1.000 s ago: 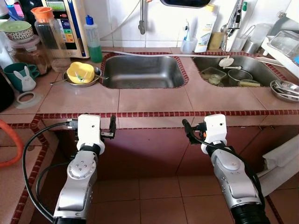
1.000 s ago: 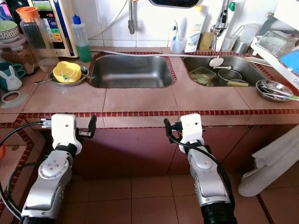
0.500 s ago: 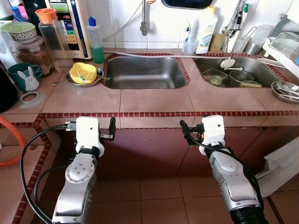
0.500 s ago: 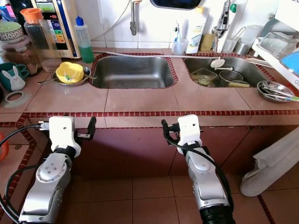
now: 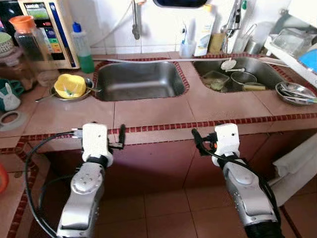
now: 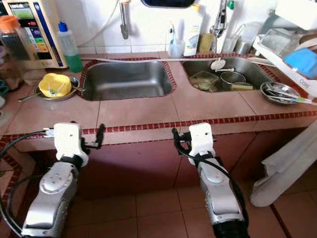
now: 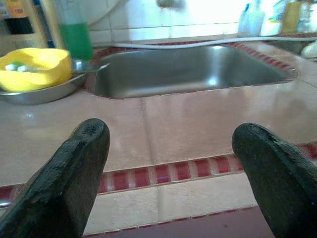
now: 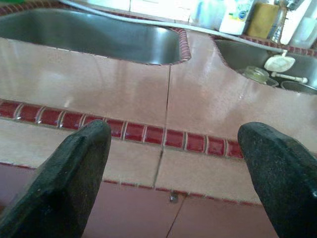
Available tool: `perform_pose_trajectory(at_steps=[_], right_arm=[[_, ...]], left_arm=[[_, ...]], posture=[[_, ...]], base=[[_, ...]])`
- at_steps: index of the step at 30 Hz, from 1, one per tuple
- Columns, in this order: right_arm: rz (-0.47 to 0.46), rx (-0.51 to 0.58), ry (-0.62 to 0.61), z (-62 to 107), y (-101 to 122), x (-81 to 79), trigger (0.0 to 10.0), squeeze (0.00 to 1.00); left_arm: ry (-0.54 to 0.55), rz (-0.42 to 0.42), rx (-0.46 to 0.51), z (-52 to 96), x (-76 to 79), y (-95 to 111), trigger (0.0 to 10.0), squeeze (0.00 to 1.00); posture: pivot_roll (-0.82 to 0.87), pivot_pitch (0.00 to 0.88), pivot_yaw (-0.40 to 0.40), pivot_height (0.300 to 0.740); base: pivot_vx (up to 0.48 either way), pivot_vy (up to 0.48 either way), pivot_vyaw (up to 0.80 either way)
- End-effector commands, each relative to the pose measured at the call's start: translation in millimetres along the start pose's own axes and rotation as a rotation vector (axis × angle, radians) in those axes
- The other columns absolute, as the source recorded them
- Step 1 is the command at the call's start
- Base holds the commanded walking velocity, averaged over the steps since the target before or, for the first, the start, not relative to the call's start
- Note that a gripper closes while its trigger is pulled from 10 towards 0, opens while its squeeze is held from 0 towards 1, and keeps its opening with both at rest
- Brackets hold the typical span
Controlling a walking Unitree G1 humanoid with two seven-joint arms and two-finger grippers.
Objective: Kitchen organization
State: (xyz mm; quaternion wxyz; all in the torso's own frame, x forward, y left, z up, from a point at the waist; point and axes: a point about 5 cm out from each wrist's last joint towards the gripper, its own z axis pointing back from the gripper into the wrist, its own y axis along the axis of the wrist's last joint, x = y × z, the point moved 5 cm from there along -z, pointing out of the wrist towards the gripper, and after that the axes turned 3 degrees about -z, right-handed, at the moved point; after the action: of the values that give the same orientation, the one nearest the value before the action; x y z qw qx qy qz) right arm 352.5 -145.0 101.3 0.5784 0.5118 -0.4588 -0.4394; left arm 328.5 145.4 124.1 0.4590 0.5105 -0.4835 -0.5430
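Nothing tidied yet: left pincer & right pincer both spread, empty, just short of worktop; dishes in right sink untouched.

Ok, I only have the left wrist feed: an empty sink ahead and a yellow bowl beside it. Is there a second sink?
Observer: Yes. A second sink lies to the right, with a small pot inside.
Operator: Where's my right end effector?
Observer: The right end effector is open, just in front of the counter edge, holding nothing.
Operator: Anything further right?
Observer: A metal dish of utensils sits on the counter beside that sink.
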Motion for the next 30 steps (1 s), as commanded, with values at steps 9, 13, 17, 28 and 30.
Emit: perform_pose_trajectory(at_steps=[9,13,17,28,30], right_arm=[[-0.003,0.013,0.006,0.4,5.7,-3.4,10.0,0.0],[0.001,0.014,0.009,0.7,6.0,-3.2,10.0,0.0],[0.004,0.013,0.01,0.6,6.0,-3.3,10.0,0.0],[0.007,0.009,0.007,0.8,5.7,-3.1,10.0,0.0],[0.007,0.009,0.007,0.8,5.7,-3.2,10.0,0.0]], left_arm=[[0.011,-0.007,0.002,2.1,-5.1,3.0,10.0,0.0],[0.009,-0.004,0.001,2.4,-4.3,2.6,10.0,0.0],[0.01,-0.003,-0.002,2.5,-4.1,2.2,10.0,0.0],[0.009,-0.007,-0.002,2.0,-3.7,2.2,10.0,0.0],[0.009,-0.007,-0.001,2.0,-3.7,2.4,10.0,0.0]], posture=[[0.07,0.0,0.005,0.74],[0.07,0.0,0.004,0.74],[0.07,0.0,0.002,0.74],[0.06,0.0,0.004,0.74],[0.06,0.0,0.004,0.74]], base=[[0.335,0.0,0.0],[0.338,0.0,0.0],[0.337,0.0,0.0],[0.399,0.0,0.0],[0.48,0.0,0.0]])
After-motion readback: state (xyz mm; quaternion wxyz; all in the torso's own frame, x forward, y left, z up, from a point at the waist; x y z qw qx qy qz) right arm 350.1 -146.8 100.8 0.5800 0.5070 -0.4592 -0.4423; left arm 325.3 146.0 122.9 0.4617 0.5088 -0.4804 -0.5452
